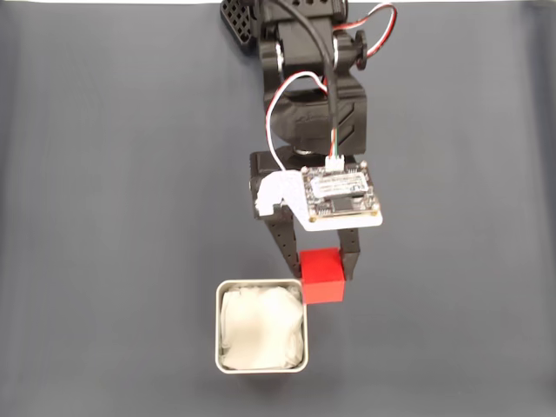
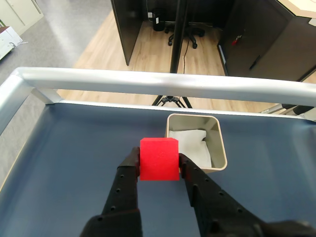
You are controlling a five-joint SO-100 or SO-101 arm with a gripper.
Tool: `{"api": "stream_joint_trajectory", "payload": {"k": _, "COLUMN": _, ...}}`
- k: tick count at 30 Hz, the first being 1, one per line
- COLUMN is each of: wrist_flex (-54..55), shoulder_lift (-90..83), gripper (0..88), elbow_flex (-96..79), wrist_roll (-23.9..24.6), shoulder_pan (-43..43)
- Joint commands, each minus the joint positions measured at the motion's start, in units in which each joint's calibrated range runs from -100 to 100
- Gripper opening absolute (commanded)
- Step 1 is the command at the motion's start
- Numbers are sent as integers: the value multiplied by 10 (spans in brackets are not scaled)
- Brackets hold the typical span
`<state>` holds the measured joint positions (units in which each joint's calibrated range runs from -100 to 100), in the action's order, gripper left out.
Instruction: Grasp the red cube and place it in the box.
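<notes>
Your arm reaches down from the top of the fixed view, wrist pointing toward the bottom edge; the claw (image 1: 323, 276) has both black fingers (image 2: 127, 174) clamped on the red cube (image 2: 158, 158)

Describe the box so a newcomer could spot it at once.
On the dark grey table mat, follow the black arm down to its gripper, which clamps a small bright red cube. Beside it sits the square cream-beige box, the one container, round-cornered and lined with crumpled white paper.

Black arm (image 1: 313, 95), white circuit board (image 1: 340, 193), red-white cables (image 1: 382, 26).
</notes>
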<state>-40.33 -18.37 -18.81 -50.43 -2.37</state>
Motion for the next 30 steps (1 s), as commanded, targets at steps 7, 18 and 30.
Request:
{"api": "stream_joint_trajectory", "payload": {"k": 7, "wrist_flex": 12, "shoulder_lift": 44, "gripper": 14, "elbow_flex": 80, "wrist_roll": -8, "shoulder_pan": 39}}
{"api": "stream_joint_trajectory", "payload": {"k": 18, "wrist_flex": 21, "shoulder_lift": 90, "gripper": 14, "elbow_flex": 116, "wrist_roll": -12, "shoulder_pan": 62}}
{"api": "stream_joint_trajectory", "payload": {"k": 30, "wrist_flex": 42, "shoulder_lift": 126, "gripper": 14, "elbow_flex": 128, "wrist_roll": -16, "shoulder_pan": 73}}
